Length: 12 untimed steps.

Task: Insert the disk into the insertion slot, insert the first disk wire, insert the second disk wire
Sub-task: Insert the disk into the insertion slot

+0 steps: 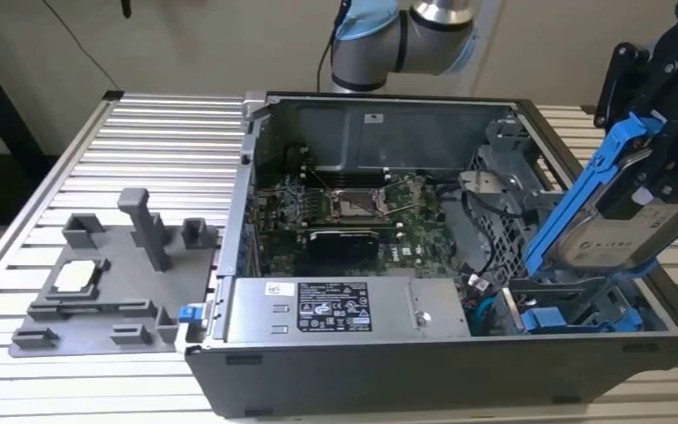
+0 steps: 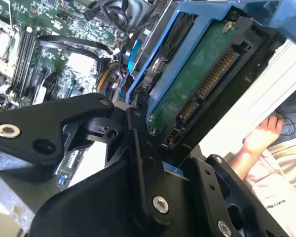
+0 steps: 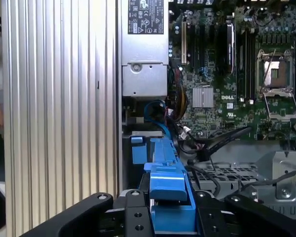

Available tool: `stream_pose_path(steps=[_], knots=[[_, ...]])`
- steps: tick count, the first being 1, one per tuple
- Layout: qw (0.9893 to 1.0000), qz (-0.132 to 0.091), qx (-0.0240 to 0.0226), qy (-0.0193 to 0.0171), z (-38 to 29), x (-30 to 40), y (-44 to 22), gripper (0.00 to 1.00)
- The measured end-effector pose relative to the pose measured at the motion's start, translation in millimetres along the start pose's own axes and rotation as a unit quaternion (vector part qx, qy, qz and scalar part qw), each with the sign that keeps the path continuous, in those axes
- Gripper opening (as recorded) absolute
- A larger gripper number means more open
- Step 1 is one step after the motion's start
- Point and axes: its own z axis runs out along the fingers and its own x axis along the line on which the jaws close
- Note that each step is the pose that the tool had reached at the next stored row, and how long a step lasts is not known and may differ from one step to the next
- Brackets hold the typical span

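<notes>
My gripper (image 1: 664, 146), at the exterior view's right, is shut on the disk (image 1: 617, 225). The disk is a silver drive in a bright blue carrier and hangs steeply tilted above the open computer case. Its lower end is just over the insertion slot (image 1: 586, 296), the grey metal drive cage in the case's near right corner. In the second wrist view the disk's green underside and connector (image 2: 202, 84) show between the black fingers (image 2: 143, 148). The carrier's blue end tab (image 3: 168, 183) sits in the jaws in the first wrist view. A blue cable (image 1: 484, 309) lies loose beside the cage.
Another blue-ended carrier (image 1: 547, 319) sits low in the cage. The silver labelled power-supply box (image 1: 339, 309) and the motherboard (image 1: 351, 208) take up the rest of the case. A grey fixture plate (image 1: 103, 283) lies on the ribbed table (image 1: 162, 150). A person's hand (image 2: 264, 136) is nearby.
</notes>
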Motion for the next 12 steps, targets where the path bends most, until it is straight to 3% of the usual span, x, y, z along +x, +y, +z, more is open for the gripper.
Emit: stream_pose_path(steps=[12], knots=[[1.0000,-0.006,0.0000,0.0002,21.8,0.4,-2.1,0.33]])
